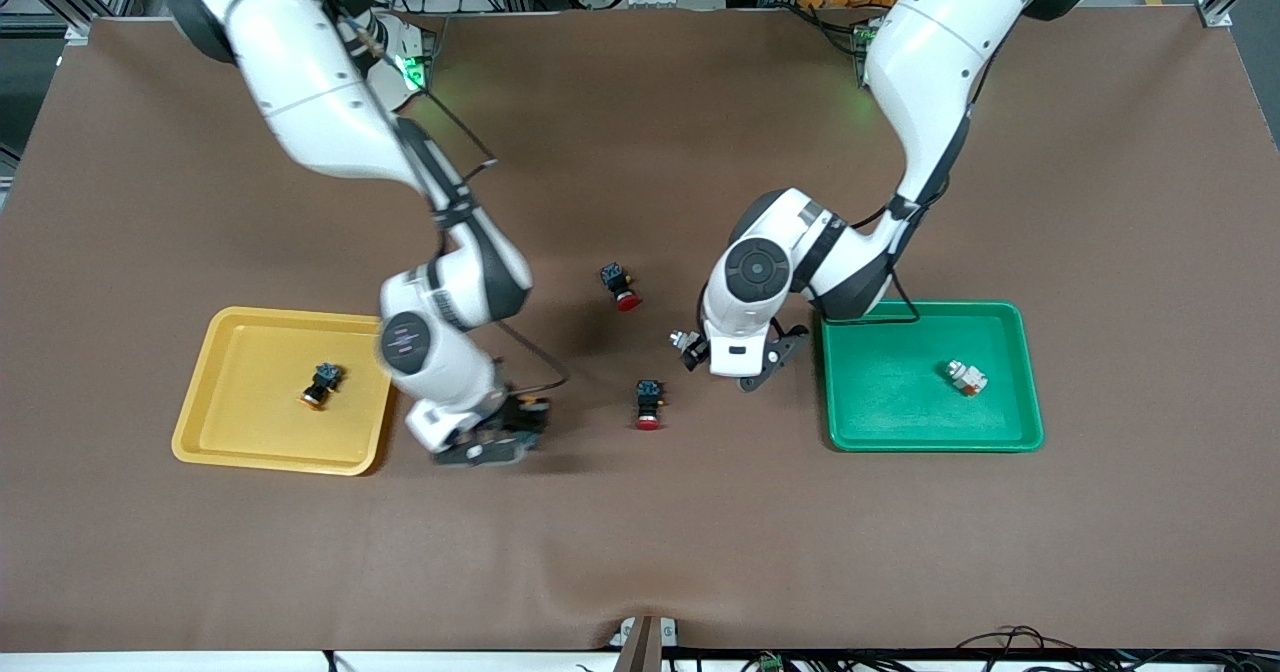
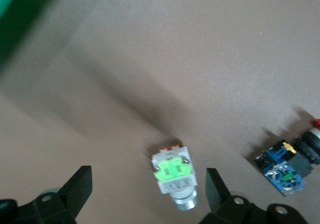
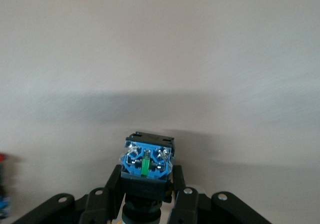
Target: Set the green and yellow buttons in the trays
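Observation:
My right gripper [image 1: 500, 437] is shut on a black-bodied button [image 3: 146, 159] with a blue terminal block, over the table beside the yellow tray [image 1: 235, 337]. That tray holds a black-bodied button with an orange-yellow cap [image 1: 321, 384]. My left gripper [image 1: 730, 360] is open, low over the table beside the green tray [image 1: 880, 402]. A pale grey-white button with a green face [image 2: 174, 176] lies on the table between its fingers, close to one finger [image 2: 215, 189]; it also shows in the front view [image 1: 688, 342]. The green tray holds another pale button [image 1: 966, 378].
Two black-bodied switches with red caps lie on the brown mat between the arms, one [image 1: 620, 285] farther from the front camera and one [image 1: 648, 404] nearer. The nearer one shows in the left wrist view [image 2: 287, 166]. A corner of the green tray [image 2: 15, 13] shows there too.

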`<state>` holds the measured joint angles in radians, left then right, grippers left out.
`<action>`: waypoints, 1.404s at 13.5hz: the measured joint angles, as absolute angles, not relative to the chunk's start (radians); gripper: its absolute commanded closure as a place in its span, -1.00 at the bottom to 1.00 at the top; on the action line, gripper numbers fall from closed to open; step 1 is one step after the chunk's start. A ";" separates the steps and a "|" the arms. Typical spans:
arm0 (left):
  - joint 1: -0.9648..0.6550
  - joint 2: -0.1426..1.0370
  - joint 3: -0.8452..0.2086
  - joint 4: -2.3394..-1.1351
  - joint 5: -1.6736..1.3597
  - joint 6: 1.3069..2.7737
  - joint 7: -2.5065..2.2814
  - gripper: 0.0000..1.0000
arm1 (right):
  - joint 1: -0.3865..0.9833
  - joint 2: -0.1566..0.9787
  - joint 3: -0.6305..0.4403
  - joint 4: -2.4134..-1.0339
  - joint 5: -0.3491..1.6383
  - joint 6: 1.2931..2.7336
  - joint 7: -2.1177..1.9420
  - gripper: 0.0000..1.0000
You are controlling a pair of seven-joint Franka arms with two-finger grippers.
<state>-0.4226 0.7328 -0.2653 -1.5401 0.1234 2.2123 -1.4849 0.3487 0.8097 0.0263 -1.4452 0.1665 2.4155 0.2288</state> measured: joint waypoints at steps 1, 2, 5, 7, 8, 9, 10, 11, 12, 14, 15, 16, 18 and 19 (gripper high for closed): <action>-0.435 0.750 -0.265 -1.520 0.123 2.212 -1.519 -1.00 | 0.301 0.789 0.024 -1.445 0.165 2.388 0.186 0.82; -0.449 0.767 -0.262 -1.506 0.123 2.213 -1.544 -1.00 | 0.251 0.770 0.022 -1.445 0.165 2.342 0.128 0.82; -0.487 0.811 -0.244 -1.488 0.123 2.242 -1.592 -1.00 | 0.113 0.735 0.021 -1.446 0.164 2.214 -0.065 0.82; -0.497 0.830 -0.241 -1.485 0.125 2.254 -1.597 0.47 | 0.034 0.731 0.021 -1.446 0.164 2.142 -0.185 0.82; -0.499 0.836 -0.241 -1.485 0.132 2.255 -1.597 0.99 | -0.004 0.731 0.020 -1.447 0.163 2.109 -0.241 0.82; -0.500 0.839 -0.241 -1.484 0.141 2.255 -1.597 1.00 | -0.044 0.731 0.020 -1.447 0.163 2.085 -0.304 0.82; -0.500 0.841 -0.241 -1.483 0.151 2.255 -1.593 1.00 | -0.091 0.731 0.020 -1.448 0.163 2.067 -0.370 0.82; -0.499 0.841 -0.240 -1.480 0.169 2.256 -1.579 1.00 | -0.131 0.731 0.020 -1.448 0.163 2.043 -0.421 0.80; -0.496 0.840 -0.238 -1.474 0.187 2.255 -1.549 1.00 | -0.166 0.730 0.021 -1.447 0.163 2.002 -0.460 0.64; -0.483 0.836 -0.230 -1.458 0.200 2.227 -1.483 1.00 | -0.207 0.728 0.021 -1.444 0.162 1.927 -0.500 -0.99; -0.467 0.829 -0.228 -1.451 0.204 2.195 -1.441 1.00 | -0.218 0.726 0.021 -1.444 0.162 1.904 -0.527 -1.00; -0.443 0.815 -0.227 -1.445 0.205 2.154 -1.387 1.00 | -0.225 0.724 0.021 -1.444 0.162 1.884 -0.548 -1.00; -0.381 0.776 -0.225 -1.441 0.206 2.071 -1.262 1.00 | -0.229 0.714 0.023 -1.441 0.162 1.860 -0.562 -1.00; -0.350 0.758 -0.225 -1.441 0.206 2.037 -1.202 1.00 | -0.227 0.703 0.028 -1.436 0.161 1.858 -0.561 -1.00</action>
